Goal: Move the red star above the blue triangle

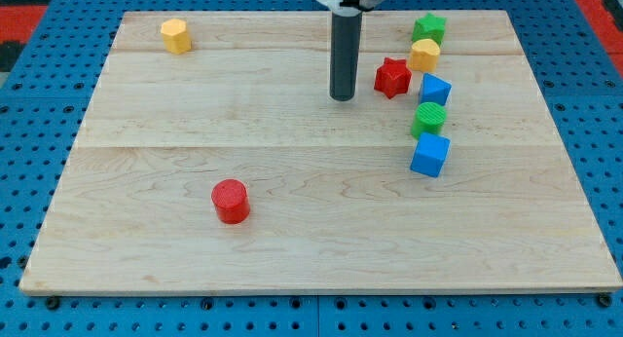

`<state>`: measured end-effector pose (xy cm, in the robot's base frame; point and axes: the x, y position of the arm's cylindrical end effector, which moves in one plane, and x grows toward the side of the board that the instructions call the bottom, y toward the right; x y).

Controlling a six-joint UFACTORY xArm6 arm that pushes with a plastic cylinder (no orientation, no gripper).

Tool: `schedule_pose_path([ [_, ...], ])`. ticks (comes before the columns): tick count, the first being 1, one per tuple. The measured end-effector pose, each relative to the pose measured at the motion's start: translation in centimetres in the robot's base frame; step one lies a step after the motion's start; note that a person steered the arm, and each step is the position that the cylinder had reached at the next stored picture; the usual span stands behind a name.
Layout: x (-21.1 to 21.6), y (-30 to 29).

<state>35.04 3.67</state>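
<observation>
Hand there is none on this arm: it ends in a straight dark rod, so nothing can stand apart, come together or clamp on a block. My tip (343, 97) rests on the table (292, 230) in the upper middle of the view, just to the view's left of the red star (392, 77), with a narrow strip of bare wood between them; I see no contact.

The red star lies near the view's upper right, at the left edge of a cluster of blocks. Just to its upper right sits a yellow block (424, 55), rounded in outline, and above that, touching or nearly touching it, a green star-like block (428, 28). To the star's lower right lies the blue triangle (434, 89), close to the star but apart from it, so the star is now up and to the view's left of the triangle rather than straight above it. Below the triangle comes a green cylinder (429, 118), and below that, against it, a blue cube (429, 155). These five run in a loose column down the right side of the table.

Well apart from all this, a yellow hexagonal block (175, 35) stands near the view's top left corner, and a red cylinder (231, 201) sits alone in the lower left part of the table.
</observation>
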Motion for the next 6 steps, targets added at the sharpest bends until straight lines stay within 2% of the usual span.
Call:
schedule_pose_path([
  [1, -1.5, 1.8],
  [4, -2.5, 6.3],
  [6, -3.6, 7.4],
])
